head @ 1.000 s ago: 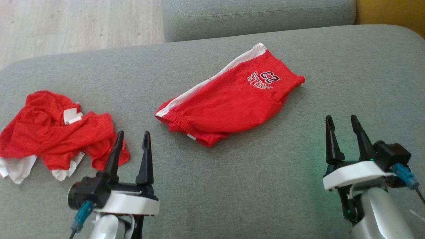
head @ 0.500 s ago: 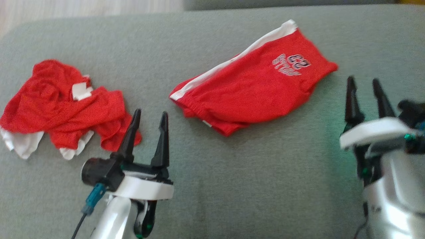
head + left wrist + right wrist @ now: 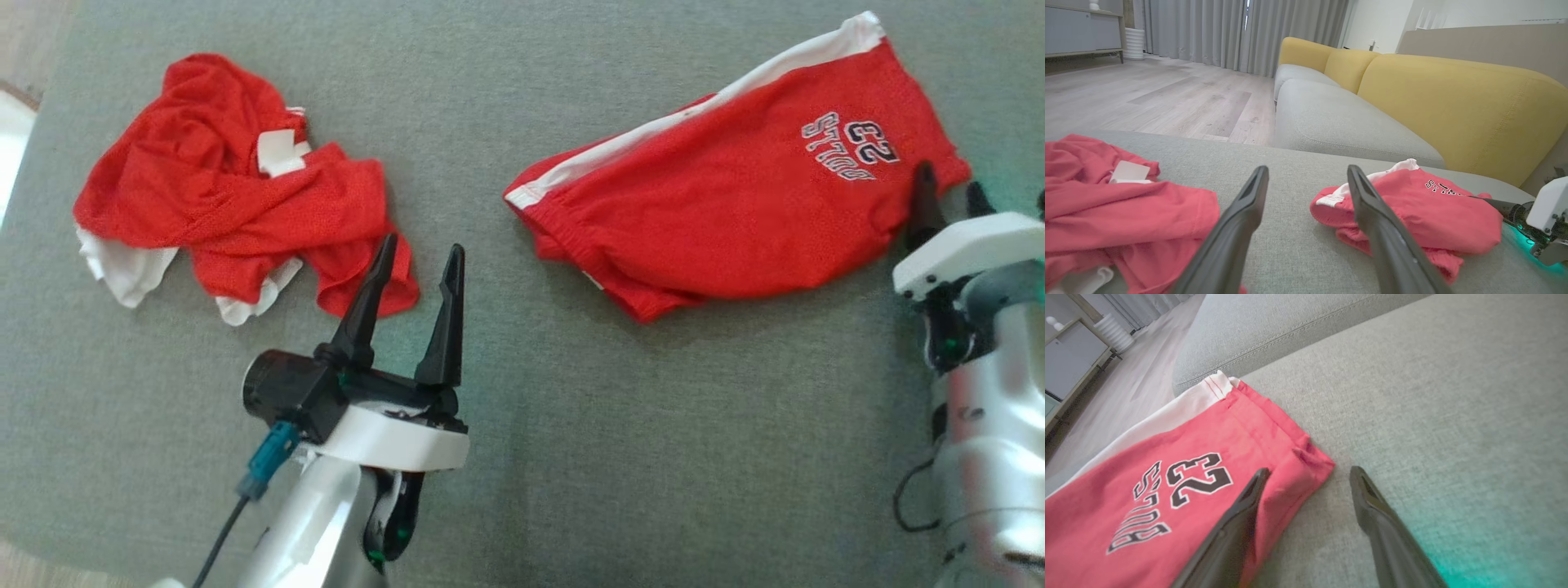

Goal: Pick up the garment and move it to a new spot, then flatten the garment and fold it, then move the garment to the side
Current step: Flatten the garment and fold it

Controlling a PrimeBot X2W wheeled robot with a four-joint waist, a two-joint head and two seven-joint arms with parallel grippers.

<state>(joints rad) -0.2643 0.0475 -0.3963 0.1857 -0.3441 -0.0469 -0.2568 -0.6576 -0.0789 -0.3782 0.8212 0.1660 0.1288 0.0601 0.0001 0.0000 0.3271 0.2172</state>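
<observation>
Framing a corner of the shorts (image 3: 735, 212), my right pincer (image 3: 949, 184) gapes wide, empty; my left pincer (image 3: 424, 242) too, jersey (image 3: 204, 180) just ahead. I judge lifting, flattening, folding all remain.

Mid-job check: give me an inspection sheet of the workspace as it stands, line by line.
Surface: grey fabric couch cushion, no stains seen.
Job's things: red shorts with white side stripe and "BULLS 23" print, lying flat on the right; crumpled red-and-white mesh garment on the left.
Clutter: nothing seen.
Grippers: left gripper open, by the crumpled garment's near edge; right gripper open, fingers either side of the shorts' printed corner, holding nothing.
Cables: dark cable with teal plug at the left wrist; dark loop by the right arm.
Surroundings: yellow sofa back, wooden floor, grey curtains.
</observation>
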